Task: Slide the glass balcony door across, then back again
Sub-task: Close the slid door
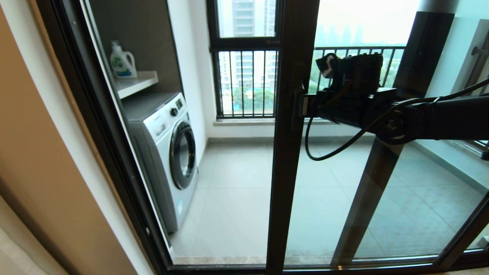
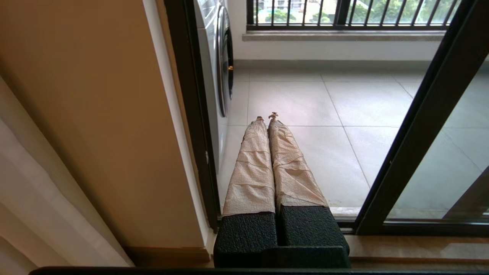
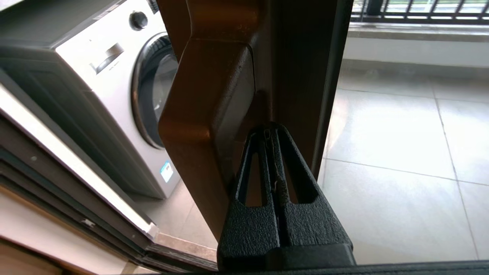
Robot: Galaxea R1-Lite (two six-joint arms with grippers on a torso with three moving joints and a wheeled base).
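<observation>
The glass balcony door (image 1: 284, 172) stands partly slid across, its dark brown edge post near the middle of the view, with glass to the right of it. My right gripper (image 1: 305, 105) reaches in from the right at handle height. In the right wrist view its fingertips (image 3: 268, 131) are shut together, empty, tucked between the bar handle (image 3: 206, 114) and the post (image 3: 301, 76). My left gripper (image 2: 266, 116), with tape-wrapped fingers, hangs shut and low by the sill, left of the door's post (image 2: 420, 133); it is out of the head view.
A white washing machine (image 1: 168, 152) stands left in the opening, under a shelf with a detergent bottle (image 1: 122, 61). The fixed door frame (image 1: 95, 133) borders the beige wall. A second dark-framed panel (image 1: 382, 172) shows behind the glass. A railed window (image 1: 246, 82) lies beyond.
</observation>
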